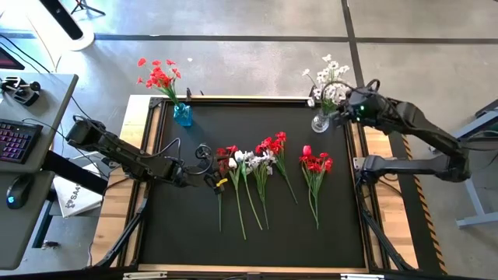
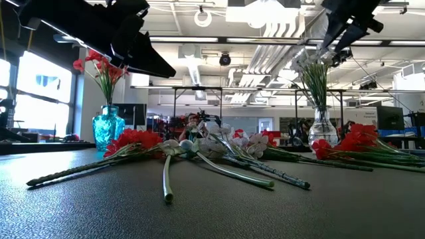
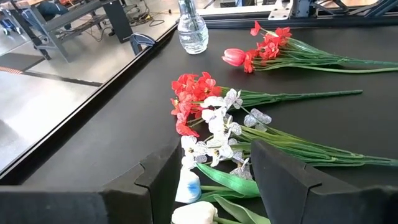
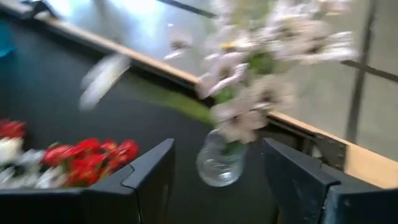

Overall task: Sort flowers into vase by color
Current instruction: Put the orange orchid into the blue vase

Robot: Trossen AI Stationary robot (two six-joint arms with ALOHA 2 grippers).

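Left gripper (image 1: 208,178) low over left end of flowers (image 1: 261,159) lying mid-tabletop, fingers apart, empty; judged pick step. Right gripper (image 1: 340,111) parted, empty, above clear vase (image 1: 320,122) with white blooms. Next: close on one stem.

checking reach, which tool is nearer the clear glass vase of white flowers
Right. The right tool hovers just beside the clear glass vase; the left tool is far across the mat.
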